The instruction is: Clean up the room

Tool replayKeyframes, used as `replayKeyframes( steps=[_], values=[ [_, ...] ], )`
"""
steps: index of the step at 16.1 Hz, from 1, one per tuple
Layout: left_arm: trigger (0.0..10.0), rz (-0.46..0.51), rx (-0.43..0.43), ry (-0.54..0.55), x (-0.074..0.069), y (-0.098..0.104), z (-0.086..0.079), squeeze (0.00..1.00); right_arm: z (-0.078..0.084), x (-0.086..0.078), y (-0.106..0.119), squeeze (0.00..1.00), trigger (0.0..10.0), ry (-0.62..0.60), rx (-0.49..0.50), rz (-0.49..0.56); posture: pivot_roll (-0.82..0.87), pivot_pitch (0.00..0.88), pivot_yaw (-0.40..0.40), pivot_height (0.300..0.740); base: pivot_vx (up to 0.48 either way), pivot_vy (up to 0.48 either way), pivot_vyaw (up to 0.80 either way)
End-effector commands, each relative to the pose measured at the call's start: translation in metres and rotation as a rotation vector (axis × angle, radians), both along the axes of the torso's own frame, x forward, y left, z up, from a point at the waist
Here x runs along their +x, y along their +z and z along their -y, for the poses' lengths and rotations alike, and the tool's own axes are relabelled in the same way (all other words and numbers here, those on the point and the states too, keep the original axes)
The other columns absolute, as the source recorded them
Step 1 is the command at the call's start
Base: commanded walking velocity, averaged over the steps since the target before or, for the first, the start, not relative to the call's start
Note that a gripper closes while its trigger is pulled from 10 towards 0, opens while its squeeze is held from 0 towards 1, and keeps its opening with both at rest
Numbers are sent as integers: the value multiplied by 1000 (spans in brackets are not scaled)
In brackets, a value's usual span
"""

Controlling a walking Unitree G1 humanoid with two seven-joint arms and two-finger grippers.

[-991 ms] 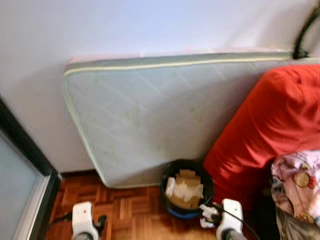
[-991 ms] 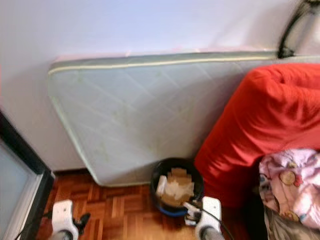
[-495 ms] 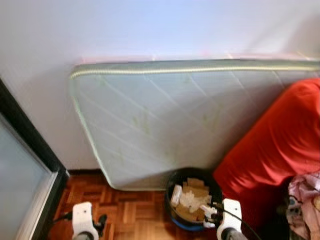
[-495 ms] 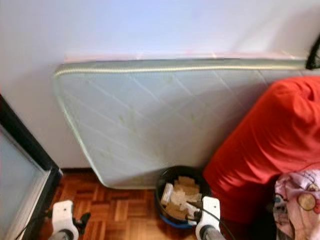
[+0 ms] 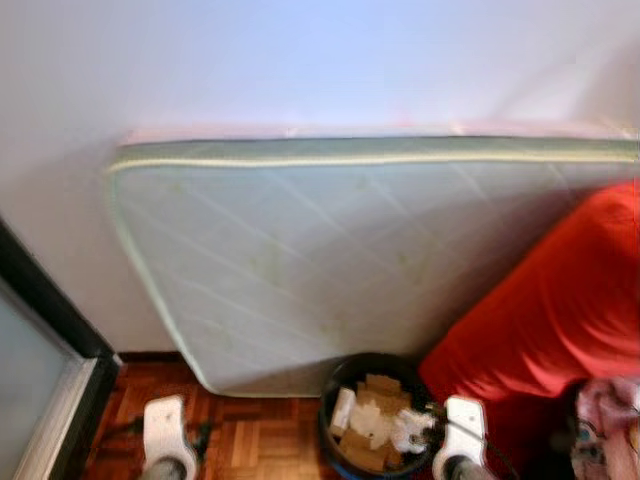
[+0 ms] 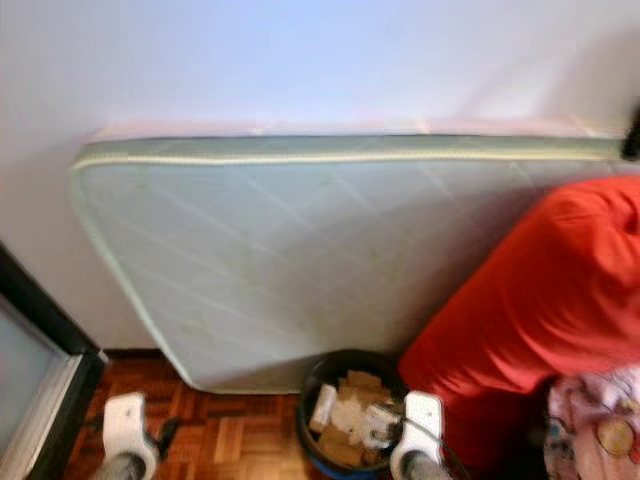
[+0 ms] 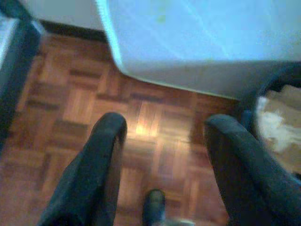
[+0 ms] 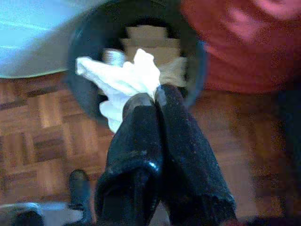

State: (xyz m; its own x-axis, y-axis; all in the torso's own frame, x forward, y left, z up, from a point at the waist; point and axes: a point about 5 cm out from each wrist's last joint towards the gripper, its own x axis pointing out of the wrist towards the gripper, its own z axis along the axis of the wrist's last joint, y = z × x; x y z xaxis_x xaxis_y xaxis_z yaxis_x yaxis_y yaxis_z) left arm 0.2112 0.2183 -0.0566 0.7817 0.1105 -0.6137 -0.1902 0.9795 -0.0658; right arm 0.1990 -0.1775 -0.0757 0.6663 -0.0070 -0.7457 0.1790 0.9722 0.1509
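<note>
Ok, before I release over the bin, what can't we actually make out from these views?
- Round black waste bin: its depth under the cardboard scraps is hidden; head views blurred.
- White crumpled tissue: the right gripper fingers cover its pinched part.
- Pink patterned cloth: cut off by the frame edge.
- Floor behind the pale green mattress: hidden.
- Left gripper: open over parquet.

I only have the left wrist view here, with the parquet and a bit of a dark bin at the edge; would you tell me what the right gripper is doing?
Observer: The right gripper is shut on a white tissue, above the black bin.
Operator: Thank you. What is in the bin?
Observer: Cardboard pieces and white paper scraps.
Operator: And what stands beside it?
Observer: A red beanbag on its right; a mattress leans on the wall behind.
</note>
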Motion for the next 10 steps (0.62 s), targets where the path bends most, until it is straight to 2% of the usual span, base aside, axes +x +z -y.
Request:
replayKeyframes(
  steps=[1,7,10],
  values=[
    [10000,-8,6,-18,-4,-2,-2,0,-2,6,3,0,10000,-9,9,17,84,56,-47,736,266,0,0],
    [10000,61,6,-31,14,10,1,0,-11,19,10,0,10000,36,38,72,80,58,-46,736,271,0,0],
    [10000,95,13,-30,19,14,2,0,-16,25,14,0,10000,73,50,105,75,59,-47,736,0,0,0]
  ],
)
